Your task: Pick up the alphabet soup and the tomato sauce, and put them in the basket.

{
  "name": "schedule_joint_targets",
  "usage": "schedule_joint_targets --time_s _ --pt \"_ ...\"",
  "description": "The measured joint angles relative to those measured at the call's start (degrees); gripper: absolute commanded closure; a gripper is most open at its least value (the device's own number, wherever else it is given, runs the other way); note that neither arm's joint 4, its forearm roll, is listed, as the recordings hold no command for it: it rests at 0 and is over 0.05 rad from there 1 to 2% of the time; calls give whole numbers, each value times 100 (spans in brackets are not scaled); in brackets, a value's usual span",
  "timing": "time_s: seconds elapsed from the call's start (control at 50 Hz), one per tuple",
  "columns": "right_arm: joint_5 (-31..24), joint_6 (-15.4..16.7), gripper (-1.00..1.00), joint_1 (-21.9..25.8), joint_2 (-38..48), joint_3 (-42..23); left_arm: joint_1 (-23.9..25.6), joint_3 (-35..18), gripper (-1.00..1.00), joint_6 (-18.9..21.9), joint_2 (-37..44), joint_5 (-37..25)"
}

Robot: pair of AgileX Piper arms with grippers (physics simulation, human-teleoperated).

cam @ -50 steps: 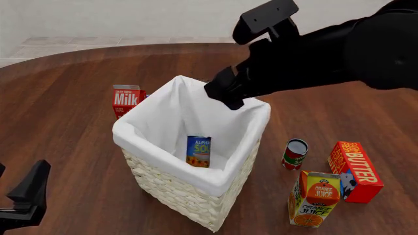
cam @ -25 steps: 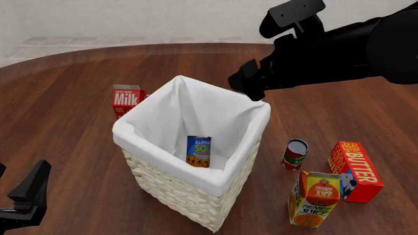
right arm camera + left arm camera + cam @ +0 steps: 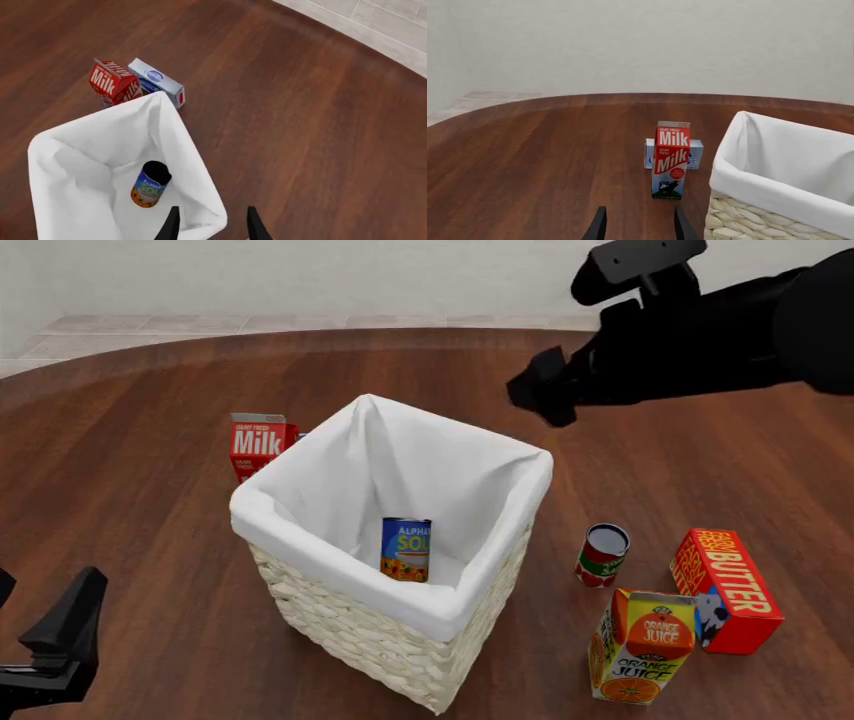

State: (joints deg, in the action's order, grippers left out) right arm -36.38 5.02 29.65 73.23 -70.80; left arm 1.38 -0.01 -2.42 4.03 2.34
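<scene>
The alphabet soup (image 3: pixel 406 549) stands upright inside the basket (image 3: pixel 387 625); it also shows in the right wrist view (image 3: pixel 151 184). The tomato sauce (image 3: pixel 602 555) stands on the table just right of the basket. My right gripper (image 3: pixel 541 400) is open and empty, high above the table past the basket's far right corner; its fingers (image 3: pixel 172 222) frame the basket's rim (image 3: pixel 73 132). My left gripper (image 3: pixel 34 605) is open and empty, low at the near left; in the left wrist view (image 3: pixel 637 227) it faces the milk and the basket's side (image 3: pixel 774 220).
A milk carton (image 3: pixel 258 445) stands left of the basket, with a small blue-and-white box (image 3: pixel 157 82) behind it. A butter box (image 3: pixel 725 590) and an orange juice carton (image 3: pixel 643 645) stand near the tomato sauce at the right.
My right arm has moved right and away from above the basket, empty. The alphabet soup stays in the basket. The left arm has barely moved.
</scene>
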Motion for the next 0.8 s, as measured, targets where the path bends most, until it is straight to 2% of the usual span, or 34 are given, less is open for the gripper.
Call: schedule_joint_targets --time_s 0.8 --pt "109 -27 -100 -869 -314 490 40 0 -100 54 216 211"
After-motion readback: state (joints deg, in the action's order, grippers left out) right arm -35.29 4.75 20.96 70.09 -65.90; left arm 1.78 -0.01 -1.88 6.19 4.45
